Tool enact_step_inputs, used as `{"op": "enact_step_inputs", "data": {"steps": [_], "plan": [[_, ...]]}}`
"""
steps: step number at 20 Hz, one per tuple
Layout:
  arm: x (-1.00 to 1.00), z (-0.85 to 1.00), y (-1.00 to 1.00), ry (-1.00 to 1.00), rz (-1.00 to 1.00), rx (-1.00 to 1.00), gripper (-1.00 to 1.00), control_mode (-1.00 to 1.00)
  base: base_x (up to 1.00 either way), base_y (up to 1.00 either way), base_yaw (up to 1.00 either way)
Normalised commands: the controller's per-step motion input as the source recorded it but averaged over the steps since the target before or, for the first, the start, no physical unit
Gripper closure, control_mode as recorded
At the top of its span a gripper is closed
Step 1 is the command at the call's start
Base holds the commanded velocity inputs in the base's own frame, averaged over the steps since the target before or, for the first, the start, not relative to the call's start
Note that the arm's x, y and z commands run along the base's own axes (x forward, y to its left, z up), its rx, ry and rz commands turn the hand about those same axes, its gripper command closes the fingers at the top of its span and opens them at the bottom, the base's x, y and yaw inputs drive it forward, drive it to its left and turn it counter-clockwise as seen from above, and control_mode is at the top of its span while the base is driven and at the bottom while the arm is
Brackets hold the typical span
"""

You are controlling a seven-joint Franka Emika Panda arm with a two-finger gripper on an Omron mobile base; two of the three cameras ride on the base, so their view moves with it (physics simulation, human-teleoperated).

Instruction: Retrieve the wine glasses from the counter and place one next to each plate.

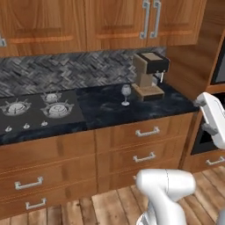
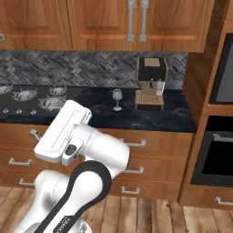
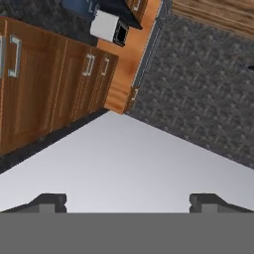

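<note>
The glossy white rounded-link robot arm carries a broad black joint band — small white lettering at its 7 o'clock end — and two small dark square fingertips.

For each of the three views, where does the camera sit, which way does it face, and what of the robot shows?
Left base view: behind the arm's left, looking forward and down at the counter, wine glass and coffee machine; arm at lower right.
Right base view: behind the arm's right, same counter, glass and machine; arm at lower left.
Hand view: on the hand, tilted toward cabinets and patterned wall; open fingertips at bottom.
Both base views share the glass beside the machine.
</note>
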Motion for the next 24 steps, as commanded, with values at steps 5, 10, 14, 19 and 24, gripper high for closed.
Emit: {"op": "enact_step_inputs", "data": {"steps": [5, 10, 14, 19, 24], "plan": [[0.0, 0.0, 0.0, 0.0, 0.0, 0.0, -1.0, 1.0, -0.01, 1.0, -0.22], [0.0, 0.0, 0.0, 0.0, 0.0, 0.0, -1.0, 1.0, 0.25, 0.11, -0.11], [0.0, 0.0, 0.0, 0.0, 0.0, 0.0, -1.0, 1.0, 0.38, -0.75, -0.11], [0.0, 0.0, 0.0, 0.0, 0.0, 0.0, -1.0, 1.0, 0.43, 0.31, -0.39], [0.0, 0.0, 0.0, 0.0, 0.0, 0.0, -1.0, 1.0, 0.69, 0.14, -0.23]]}}
